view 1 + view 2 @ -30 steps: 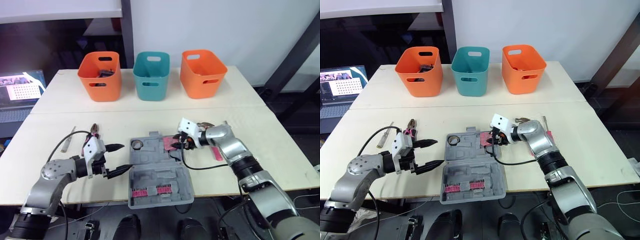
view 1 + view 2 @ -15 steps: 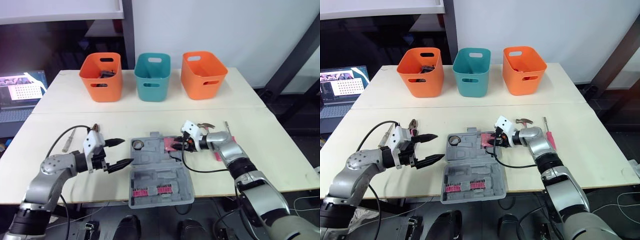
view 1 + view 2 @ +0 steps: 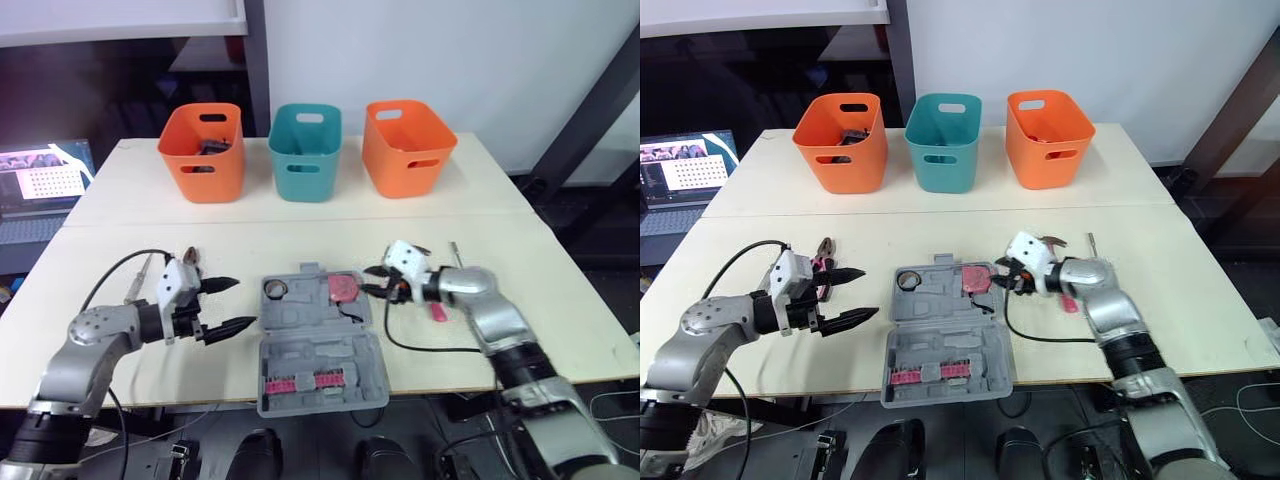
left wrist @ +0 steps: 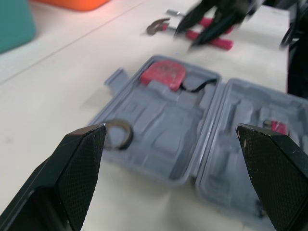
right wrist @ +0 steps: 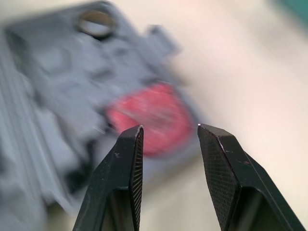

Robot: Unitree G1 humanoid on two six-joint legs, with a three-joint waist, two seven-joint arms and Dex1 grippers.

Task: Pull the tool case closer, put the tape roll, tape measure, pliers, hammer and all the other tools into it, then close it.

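— Since the tool case (image 3: 310, 355) lies open at the near edge of the desk (image 3: 300, 235), about midway along it, would you count the pulling as done?

— I judge so. Its near half holds a strip of pink bits. In the far half, the tape roll (image 3: 274, 290) sits in the left corner and the red tape measure (image 3: 343, 288) in the right one, its cord trailing.

— And the grippers?

— Neither holds anything. The left gripper (image 3: 246, 303) hovers just off the case's left side with its fingers spread wide. The right gripper (image 3: 372, 282) hangs by the case's far right corner, near the tape measure but apart from it, fingers parted.

— So what is left?

— Most of it, as I read it. The pliers (image 3: 823, 249) lie on the desk beyond the left gripper, toward the left edge. A slim tool beside them is probably a screwdriver, though a cable crosses it. The hammer (image 3: 1051, 241) and a red-handled screwdriver (image 3: 438, 310) lie toward the right edge, just beyond the right gripper. All of these have to go in, and then the case must be shut.

— Farther back?

— A seam crosses the desk from left to right. Along the far edge stand three bins: an orange bin (image 3: 202, 152) with something dark inside, a teal bin (image 3: 305, 152), and a second orange bin (image 3: 405, 147). A laptop (image 3: 40, 185) glows off the far left corner. Behind everything are a white wall and a dark post.
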